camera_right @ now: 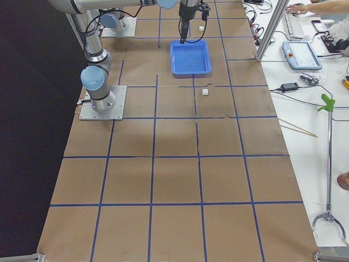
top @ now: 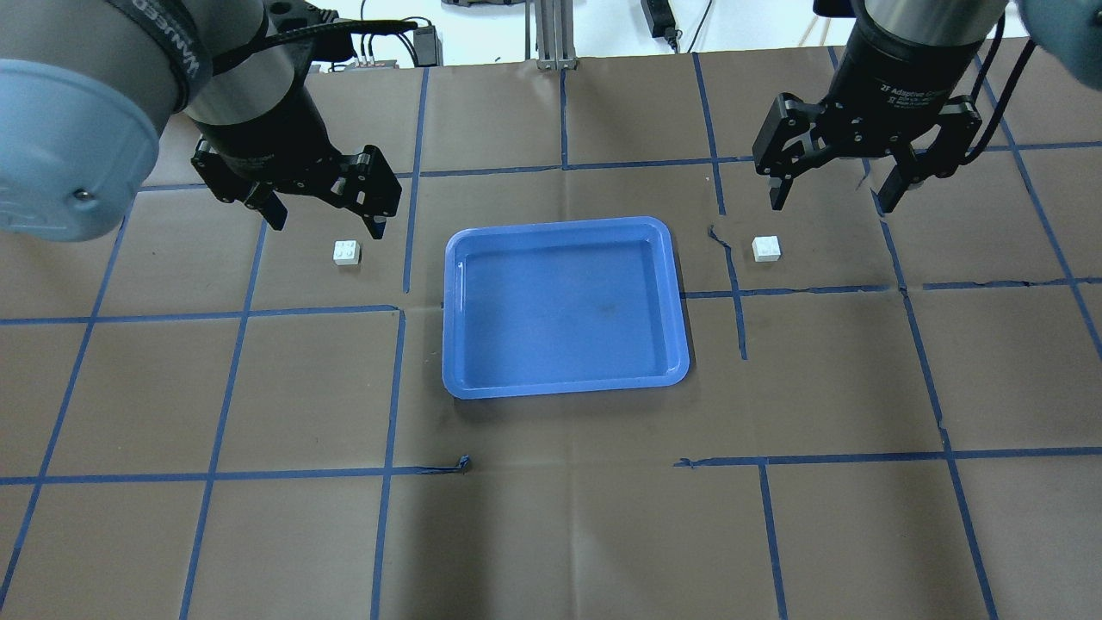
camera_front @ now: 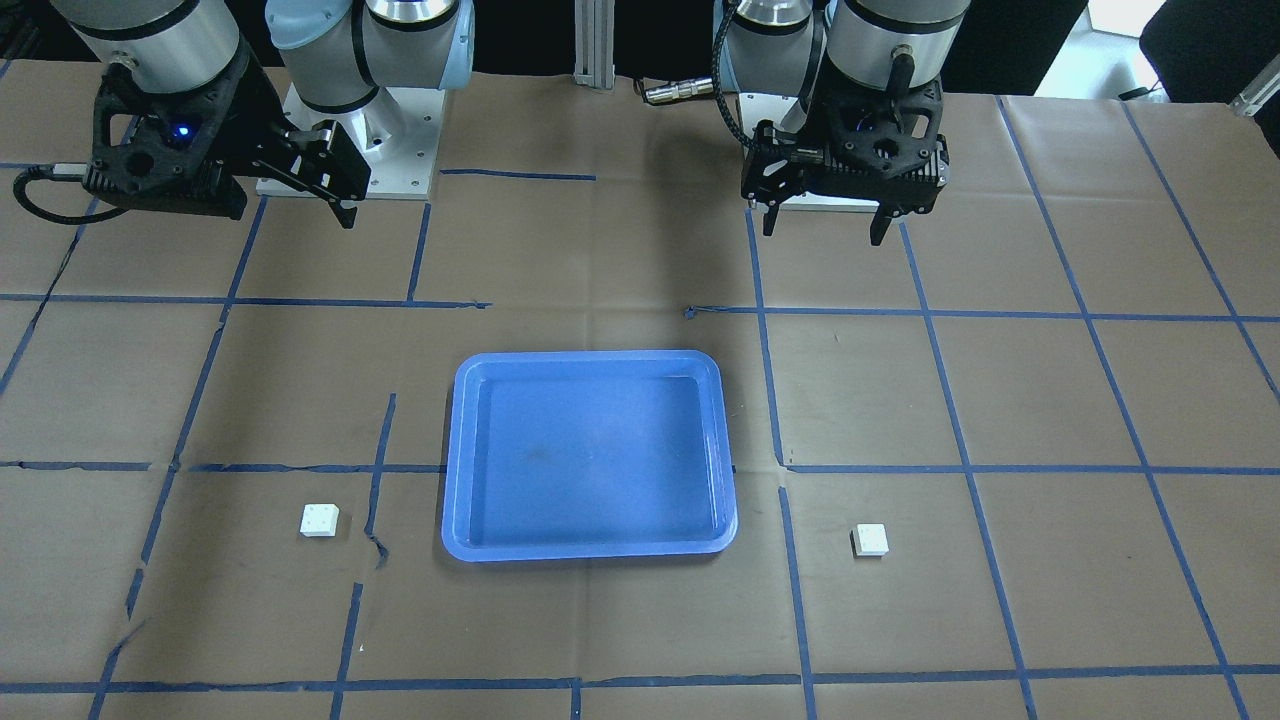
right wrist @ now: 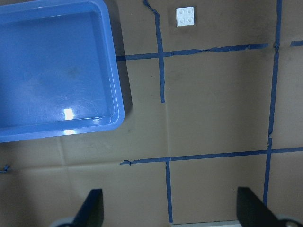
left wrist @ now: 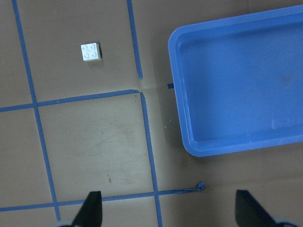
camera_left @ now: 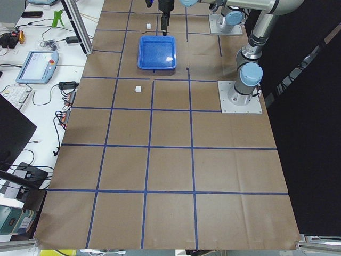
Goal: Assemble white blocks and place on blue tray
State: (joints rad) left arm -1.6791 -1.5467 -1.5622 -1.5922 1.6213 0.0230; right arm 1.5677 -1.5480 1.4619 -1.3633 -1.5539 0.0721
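Either side of the shallow blue plastic tray sit the left white studded brick and right white studded brick. Overhead, the left gripper and right gripper hover spread (empty); I'd square each to its brick's flat sides.

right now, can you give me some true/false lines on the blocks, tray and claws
1. The tray holds no block. True.
2. The blocks are joined. False: the left block and the right block lie apart, one on each side of the tray.
3. The left claw and the right claw are open. True.
4. The left claw grips a block. False: it is empty, and both blocks lie on the table.
5. Both blocks lie studs up. True.
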